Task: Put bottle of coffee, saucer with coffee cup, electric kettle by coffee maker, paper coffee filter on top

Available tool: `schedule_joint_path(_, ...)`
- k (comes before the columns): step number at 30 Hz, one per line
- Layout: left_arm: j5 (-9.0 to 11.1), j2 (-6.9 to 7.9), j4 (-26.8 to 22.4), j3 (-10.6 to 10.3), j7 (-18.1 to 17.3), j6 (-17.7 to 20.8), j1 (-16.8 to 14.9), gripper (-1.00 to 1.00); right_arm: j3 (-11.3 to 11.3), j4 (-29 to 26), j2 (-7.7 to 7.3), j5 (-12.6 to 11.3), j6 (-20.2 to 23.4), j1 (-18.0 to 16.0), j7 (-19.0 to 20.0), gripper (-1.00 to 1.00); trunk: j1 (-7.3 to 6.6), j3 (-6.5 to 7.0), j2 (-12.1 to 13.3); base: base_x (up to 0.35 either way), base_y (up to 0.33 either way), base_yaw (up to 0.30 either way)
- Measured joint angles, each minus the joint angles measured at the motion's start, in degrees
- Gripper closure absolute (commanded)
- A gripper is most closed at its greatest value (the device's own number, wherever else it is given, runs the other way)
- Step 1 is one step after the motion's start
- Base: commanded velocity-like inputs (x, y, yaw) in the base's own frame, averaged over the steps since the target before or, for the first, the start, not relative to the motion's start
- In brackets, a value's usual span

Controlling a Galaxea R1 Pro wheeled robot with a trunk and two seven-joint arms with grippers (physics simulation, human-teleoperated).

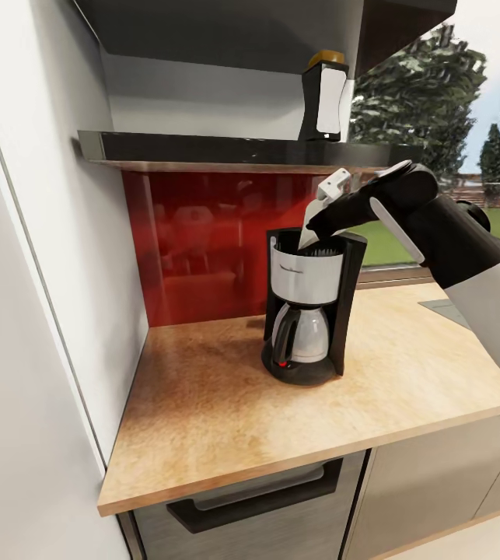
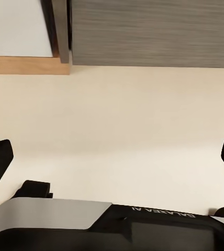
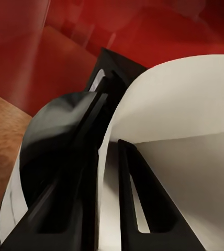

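White lettering runs along the black housing of the robot's left arm (image 2: 159, 212) in the left wrist view; it stands upside down and reads "GALAXEA AI" (the first letters are faint). The white label panel of the small dark bottle with the mustard-yellow cap (image 1: 324, 97) carries no print that can be read. The silver-grey band of the black drip coffee maker (image 1: 309, 307) bears a faint dark mark, too small to read.
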Motion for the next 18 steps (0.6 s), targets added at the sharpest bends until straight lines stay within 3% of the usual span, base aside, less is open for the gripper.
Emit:
schedule_joint_path(10, 0.0, -0.02, 0.0, 0.0, 0.0, 0.0, 0.0, -1.00, -0.1, 0.1, 1.94, 0.0, 0.3, 0.0, -3.1, 1.00, 0.00, 0.00, 0.0, 0.000, 0.000, 0.000)
schedule_joint_path(18, 0.0, -0.02, 0.0, 0.0, 0.0, 0.0, 0.0, -1.00, -0.1, 0.1, 2.22, 0.0, 0.3, 0.0, -4.0, 1.00, 0.00, 0.00, 0.0, 0.000, 0.000, 0.000)
